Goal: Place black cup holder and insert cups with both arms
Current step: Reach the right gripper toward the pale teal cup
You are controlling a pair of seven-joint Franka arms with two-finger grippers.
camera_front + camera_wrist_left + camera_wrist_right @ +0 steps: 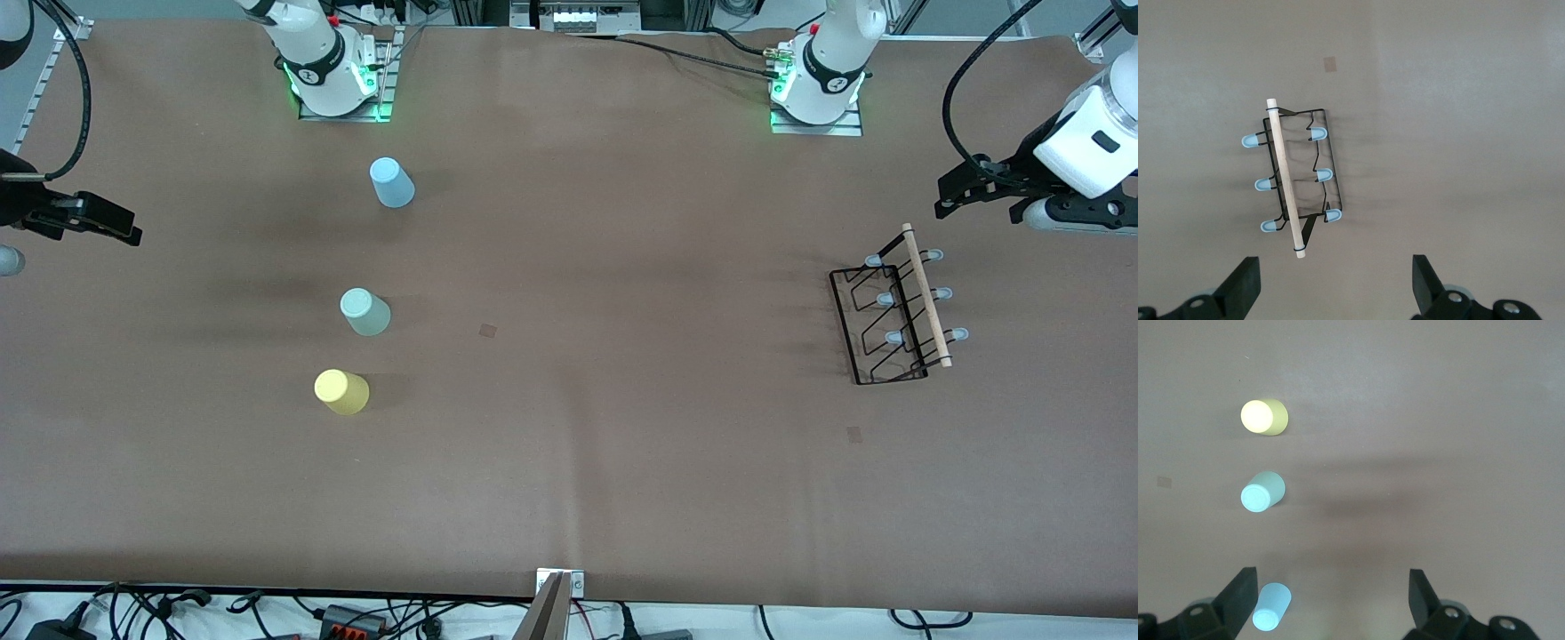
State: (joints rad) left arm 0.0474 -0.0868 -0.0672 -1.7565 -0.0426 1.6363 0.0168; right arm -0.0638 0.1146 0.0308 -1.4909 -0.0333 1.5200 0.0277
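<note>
From the front camera, my left gripper [965,188] hangs at three o'clock, over the table's edge at my left arm's end, jaws spread wide with nothing between them. My right gripper [111,222] hangs at nine o'clock over the right arm's end, likewise wide open and holding nothing. The black cup holder [893,307] lies on the brown table [605,444] toward my left arm's end, its wooden rod running from eleven to five o'clock. The cups stand upside down in a line toward my right arm's end: the light blue cup [391,182] closest to the bases, the grey-green cup [364,312] in the middle, the yellow cup [341,391] nearest the camera.

Through my left wrist camera, both fingertips [1245,283] stand well apart, with the cup holder [1295,177] below, untouched, six capped prongs showing.

Through my right wrist camera, the fingertips [1241,593] are equally spread; the blue [1271,607], grey-green [1262,491] and yellow [1263,417] cups sit apart from one another.
</note>
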